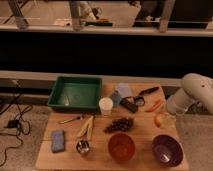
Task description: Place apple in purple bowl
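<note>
The apple, small and pale yellow-orange, sits at the end of my white arm near the table's right edge. My gripper is closed around it, coming in from the right, and its fingers are mostly lost against the fruit. The purple bowl, dark and glossy, stands at the front right corner, just in front of and below the apple. I cannot tell whether the apple touches the table or is held slightly above it.
An orange-brown bowl sits left of the purple one, with dark grapes behind it. A green tray, a white cup, a blue sponge and a small metal cup fill the left and middle. Cables lie on the floor at left.
</note>
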